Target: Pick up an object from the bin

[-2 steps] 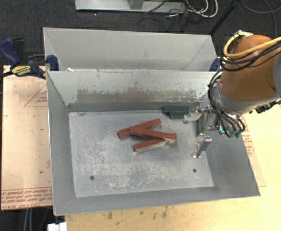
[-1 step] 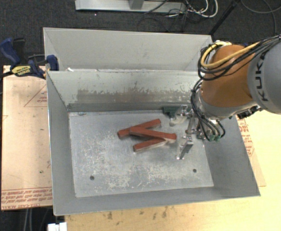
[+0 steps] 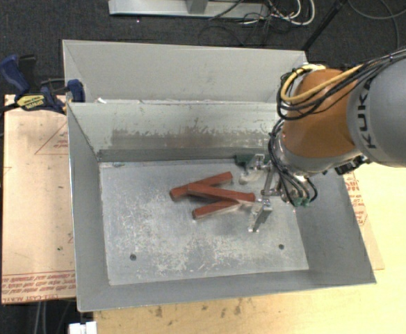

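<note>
Reddish-brown bars (image 3: 204, 186) lie in a small pile in the middle of the bin floor. They cross over one another. My gripper (image 3: 261, 216) is low over the floor at the pile's right end, and its metal tip is just right of the bars. The view does not show whether it touches the bars. Nothing shows as held.
A small dark green thing (image 3: 244, 161) sits by the back wall, just left of the wrist. The arm with its orange cover and cables hangs over the bin's right side. The bin's sloped walls rise on all sides.
</note>
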Robot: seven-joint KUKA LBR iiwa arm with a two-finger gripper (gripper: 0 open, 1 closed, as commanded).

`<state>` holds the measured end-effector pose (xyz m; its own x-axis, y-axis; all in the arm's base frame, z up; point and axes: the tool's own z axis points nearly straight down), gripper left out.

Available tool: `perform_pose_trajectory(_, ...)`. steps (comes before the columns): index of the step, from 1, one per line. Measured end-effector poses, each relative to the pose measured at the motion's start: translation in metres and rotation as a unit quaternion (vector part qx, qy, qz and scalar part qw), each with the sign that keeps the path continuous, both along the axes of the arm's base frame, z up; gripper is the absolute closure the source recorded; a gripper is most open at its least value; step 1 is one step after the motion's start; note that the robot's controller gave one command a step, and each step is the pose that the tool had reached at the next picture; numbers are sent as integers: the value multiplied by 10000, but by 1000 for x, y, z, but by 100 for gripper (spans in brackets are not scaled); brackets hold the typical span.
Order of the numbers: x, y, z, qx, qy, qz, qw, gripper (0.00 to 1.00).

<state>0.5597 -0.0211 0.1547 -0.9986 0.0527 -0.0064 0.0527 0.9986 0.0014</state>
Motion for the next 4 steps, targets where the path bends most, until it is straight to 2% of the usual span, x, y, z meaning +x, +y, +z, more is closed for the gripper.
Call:
perform_pose_trajectory(1, -30, -3, -35, -4, 38, 363, 9993, 0)
perform_pose_trajectory(2, -3, 2, -54, -3, 36, 558, 9984, 0)
perform_pose_trajectory(3, 40, 58, -74, -9, -88, 1015, 9948, 100)
perform_pose_trajectory(4, 40, 58, -74, -9, -89, 1017, 9948, 100)
